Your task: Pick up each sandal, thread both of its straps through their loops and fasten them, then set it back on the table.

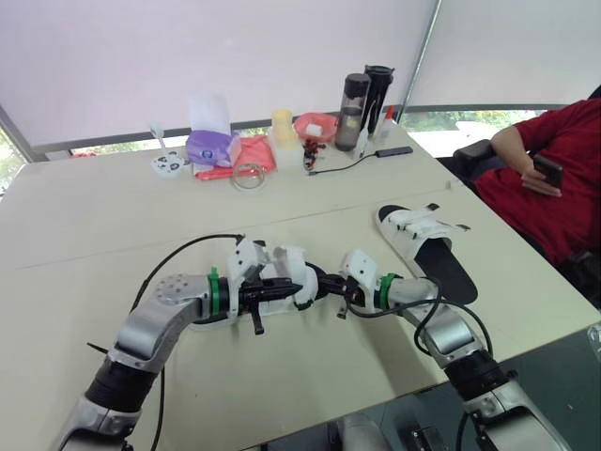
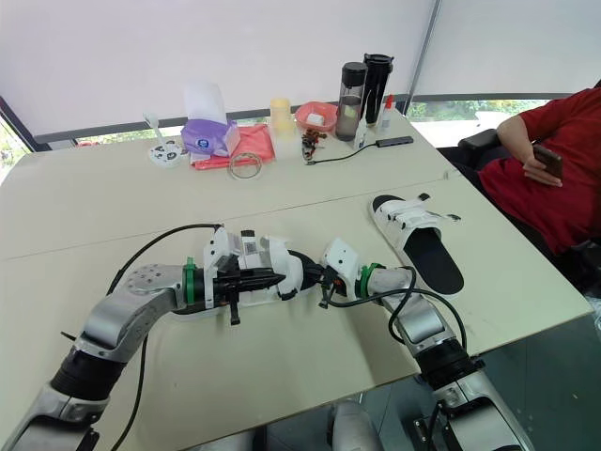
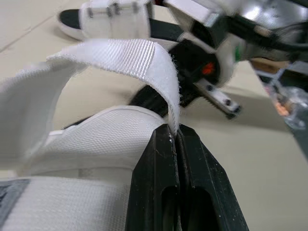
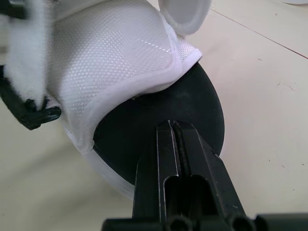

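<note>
The near sandal point(image 1: 286, 263), white upper over a black footbed, lies on the pale worktop point(image 1: 94, 216) close to its front edge, between the two arms. On its left, the left pincer point(image 3: 174, 130) is clamped on the free end of a white woven strap point(image 3: 120, 55), which arches up from the upper and curves down into the closed fingertips. On the sandal's right end, the right pincer point(image 4: 172, 126) has its fingers pressed together, the tips against the black footbed just below the edge of the upper; whether they grip the sole I cannot tell. Further right and well apart, the second sandal point(image 1: 427, 249) lies flat on the worktop. Beyond the right edge sits a person point(image 1: 554, 178) in red holding a phone point(image 1: 547, 169).
</note>
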`<state>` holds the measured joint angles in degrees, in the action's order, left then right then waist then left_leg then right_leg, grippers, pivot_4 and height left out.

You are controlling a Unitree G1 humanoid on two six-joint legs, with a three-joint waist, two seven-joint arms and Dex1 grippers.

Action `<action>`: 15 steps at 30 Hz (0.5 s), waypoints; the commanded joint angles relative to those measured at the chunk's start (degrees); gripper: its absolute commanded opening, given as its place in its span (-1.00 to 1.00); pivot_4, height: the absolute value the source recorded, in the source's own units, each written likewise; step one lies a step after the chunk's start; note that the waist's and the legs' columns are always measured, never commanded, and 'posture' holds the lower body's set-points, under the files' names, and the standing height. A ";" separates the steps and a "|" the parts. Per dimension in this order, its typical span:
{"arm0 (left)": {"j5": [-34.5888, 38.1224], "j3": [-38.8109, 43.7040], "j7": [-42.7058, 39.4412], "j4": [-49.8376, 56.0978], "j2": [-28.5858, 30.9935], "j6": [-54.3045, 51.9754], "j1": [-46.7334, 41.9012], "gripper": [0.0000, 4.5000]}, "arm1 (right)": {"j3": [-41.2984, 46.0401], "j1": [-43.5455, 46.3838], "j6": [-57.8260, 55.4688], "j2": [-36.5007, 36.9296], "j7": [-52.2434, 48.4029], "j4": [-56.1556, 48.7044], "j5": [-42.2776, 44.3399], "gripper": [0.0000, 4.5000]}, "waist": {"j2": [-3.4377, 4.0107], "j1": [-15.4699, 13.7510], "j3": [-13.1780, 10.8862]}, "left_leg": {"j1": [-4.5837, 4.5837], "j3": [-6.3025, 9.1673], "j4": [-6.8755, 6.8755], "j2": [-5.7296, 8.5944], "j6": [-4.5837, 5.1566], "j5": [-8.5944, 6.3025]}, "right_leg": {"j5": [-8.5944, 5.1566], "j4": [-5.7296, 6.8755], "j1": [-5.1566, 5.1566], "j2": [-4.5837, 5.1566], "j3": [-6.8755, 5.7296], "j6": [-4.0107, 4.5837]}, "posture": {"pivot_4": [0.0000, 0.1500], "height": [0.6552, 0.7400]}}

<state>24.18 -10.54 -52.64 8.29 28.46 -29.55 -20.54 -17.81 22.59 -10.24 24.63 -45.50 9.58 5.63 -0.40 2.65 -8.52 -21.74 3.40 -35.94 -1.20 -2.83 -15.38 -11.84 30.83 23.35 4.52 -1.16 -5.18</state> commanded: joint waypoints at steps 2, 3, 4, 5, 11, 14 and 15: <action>-3.19 -2.21 0.27 -1.13 0.09 0.72 -0.59 -0.98 | -3.56 -3.34 -3.94 0.58 1.21 9.60 -5.70 -1.00 | 0.28 -0.06 0.26 | -0.42 -0.08 0.00 -0.36 0.01 0.00 | 0.00 -0.53 -0.17 0.14 -0.63 0.00 | 1.00 1.00; -3.98 -2.54 0.00 -1.18 0.45 1.33 -0.62 -0.98 | -3.54 -3.38 -3.95 0.57 1.21 9.56 -5.72 -1.00 | 0.25 -0.09 0.27 | -0.40 -0.19 -0.06 -0.34 0.01 0.00 | 0.00 -0.39 -0.07 0.25 -0.70 0.01 | 1.00 1.00; -4.76 -3.00 -0.58 -1.13 1.02 2.07 -0.67 -0.98 | -3.52 -3.44 -3.96 0.56 1.22 9.50 -5.74 -1.00 | 0.22 -0.18 0.27 | -0.29 -0.24 -0.06 -0.29 0.01 0.00 | 0.01 -0.27 0.02 0.34 -0.69 0.01 | 1.00 1.00; -5.41 -3.38 -1.45 -0.99 1.66 3.11 -0.64 -0.98 | -3.50 -3.49 -3.98 0.54 1.23 9.46 -5.76 -1.00 | 0.22 -0.25 0.27 | -0.12 -0.30 -0.04 -0.23 0.01 0.00 | 0.01 -0.12 0.12 0.50 -0.69 0.02 | 1.00 1.00; -3.88 -3.93 -6.66 0.90 4.17 3.64 -0.12 -0.98 | -3.34 -3.40 -3.91 0.28 1.15 9.74 -6.01 -1.00 | 0.33 -0.12 0.31 | 0.18 -0.34 0.05 -0.40 -0.06 -0.05 | 0.01 0.16 0.13 0.46 -0.86 0.01 | 1.00 1.00; -3.93 -3.45 -6.74 0.48 4.02 3.36 -0.20 -0.98 | -3.39 -3.21 -3.81 0.06 1.19 10.06 -6.07 -1.00 | 0.34 -0.10 0.30 | 0.17 -0.35 0.03 -0.45 -0.13 -0.12 | 0.00 0.11 0.10 0.44 -1.14 0.01 | 1.00 1.00; -3.96 -3.14 -6.42 0.19 3.77 3.31 -0.26 -0.98 | -3.42 -3.16 -3.82 0.01 1.19 10.13 -6.07 -1.00 | 0.33 -0.10 0.30 | 0.18 -0.36 0.02 -0.46 -0.16 -0.13 | 0.00 0.11 0.10 0.45 -1.17 0.01 | 1.00 1.00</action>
<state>20.68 -12.73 -58.59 8.78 32.04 -25.56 -21.33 -17.94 22.69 -9.89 23.63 -45.52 9.90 5.11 -0.06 2.56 -8.22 -21.56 3.04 -35.92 -1.66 -3.00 -15.53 -11.84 30.94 23.45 4.99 -2.35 -5.18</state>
